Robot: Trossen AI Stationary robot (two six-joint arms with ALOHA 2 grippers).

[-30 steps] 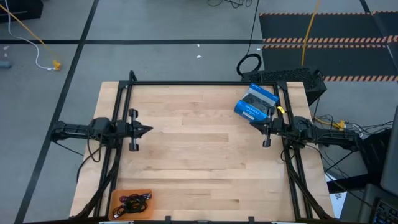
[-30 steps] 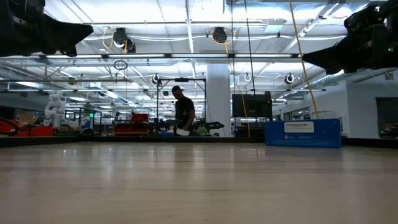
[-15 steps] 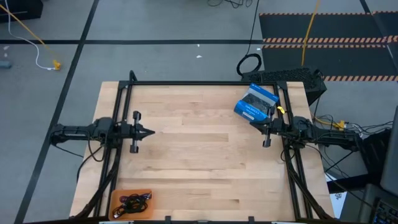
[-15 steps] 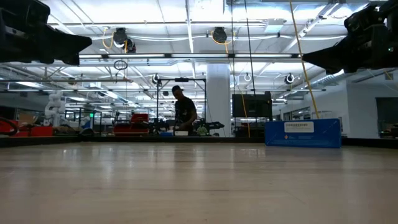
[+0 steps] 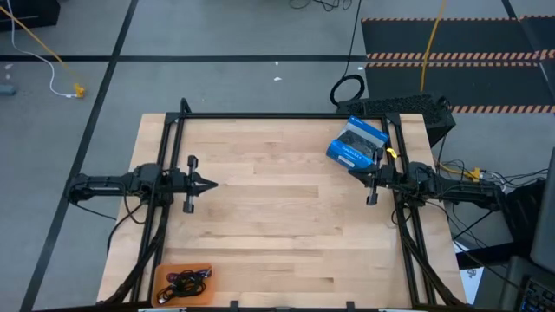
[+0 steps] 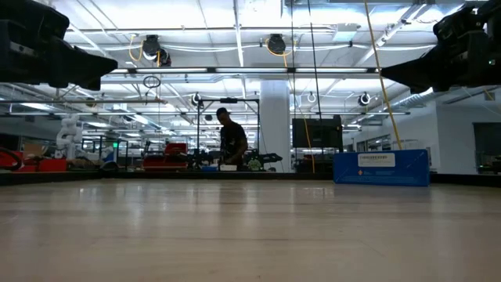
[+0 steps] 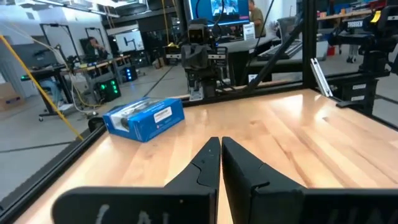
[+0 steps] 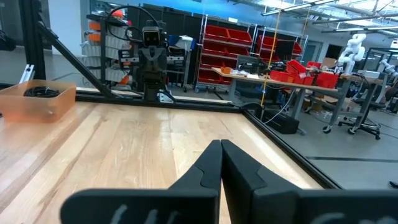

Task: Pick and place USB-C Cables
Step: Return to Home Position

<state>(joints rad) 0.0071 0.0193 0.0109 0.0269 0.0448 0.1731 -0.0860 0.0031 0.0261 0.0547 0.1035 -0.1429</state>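
High view: the left gripper [image 5: 208, 183] hangs over the left side of the wooden table [image 5: 277, 225], fingers pressed together to a point, holding nothing. The right gripper [image 5: 355, 172] hangs over the right side, also pinched closed and empty, its tip just beside a blue packaged box [image 5: 357, 143] lying at the far right of the table. The USB-C Cables [image 5: 184, 279] lie in a dark tangle inside an orange bin [image 5: 163, 295] at the near left corner, well apart from both grippers.

Low view: both arms show as dark shapes above the bare tabletop, the left gripper [image 6: 106, 66] at the upper left, the right gripper [image 6: 389, 75] at the upper right. The blue box stands at the far right edge. Beyond is a bright workshop with a person [image 6: 231, 141] standing at a bench.

Left wrist view: the two dark fingers [image 7: 208, 162] meet with only a thin slit between them, over bare wood. The blue box lies ahead, near the table's black frame.

Right wrist view: the fingers [image 8: 211, 163] are likewise closed on nothing. The orange bin sits far across the table with dark cable showing over its rim. Red storage shelves [image 8: 224, 53] line the room behind
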